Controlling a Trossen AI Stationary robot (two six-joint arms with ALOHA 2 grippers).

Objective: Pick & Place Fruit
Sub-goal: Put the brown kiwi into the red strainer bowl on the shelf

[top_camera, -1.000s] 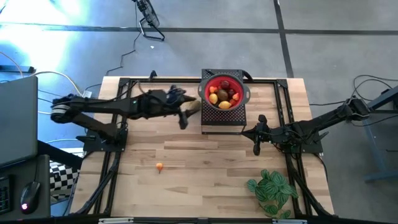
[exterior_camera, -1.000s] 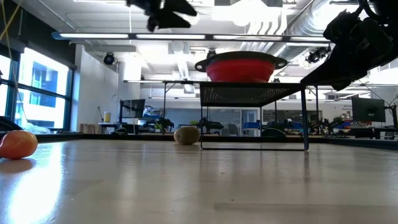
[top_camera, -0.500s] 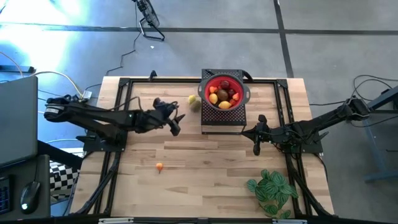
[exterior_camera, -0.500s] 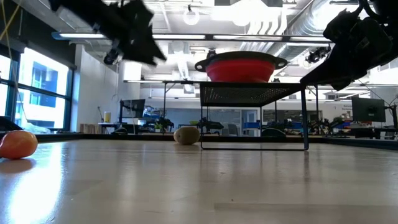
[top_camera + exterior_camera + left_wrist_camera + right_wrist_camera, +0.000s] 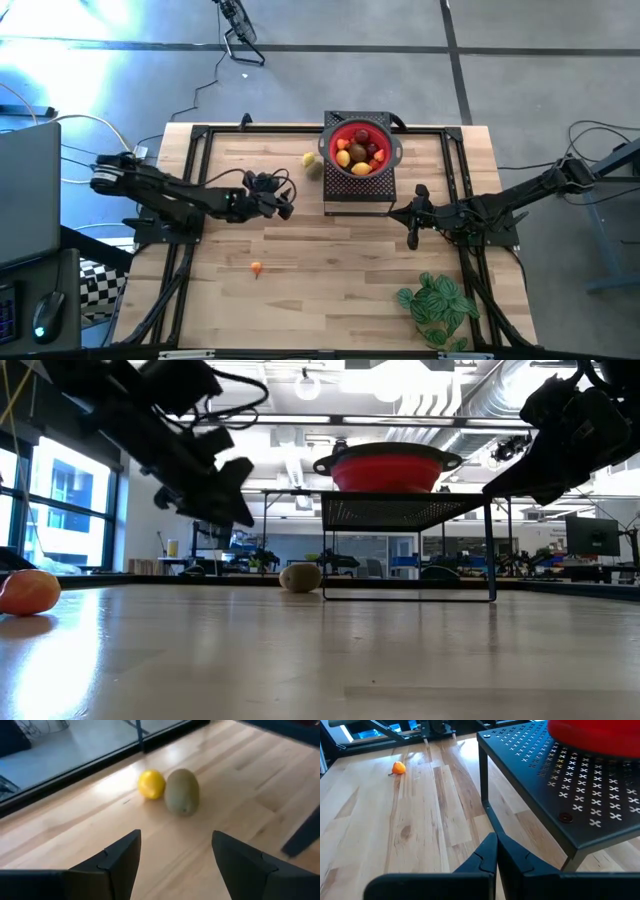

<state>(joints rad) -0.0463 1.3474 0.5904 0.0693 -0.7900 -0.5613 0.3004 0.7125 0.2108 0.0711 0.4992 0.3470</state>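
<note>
Your left gripper [image 5: 284, 208] hangs above the table [image 5: 330, 290], fingers apart, nothing between them. At its 1 o'clock in the high view, a yellow fruit [image 5: 151, 784] and a brownish-green fruit [image 5: 182, 791] lie touching, just beside the black stand [image 5: 358, 192]. The red bowl [image 5: 360, 149] on that stand holds more fruit. One orange fruit [image 5: 257, 267] lies alone at the gripper's 7 o'clock. Your right gripper [image 5: 496, 851] waits at the stand's 4 o'clock, fingers together.
</note>
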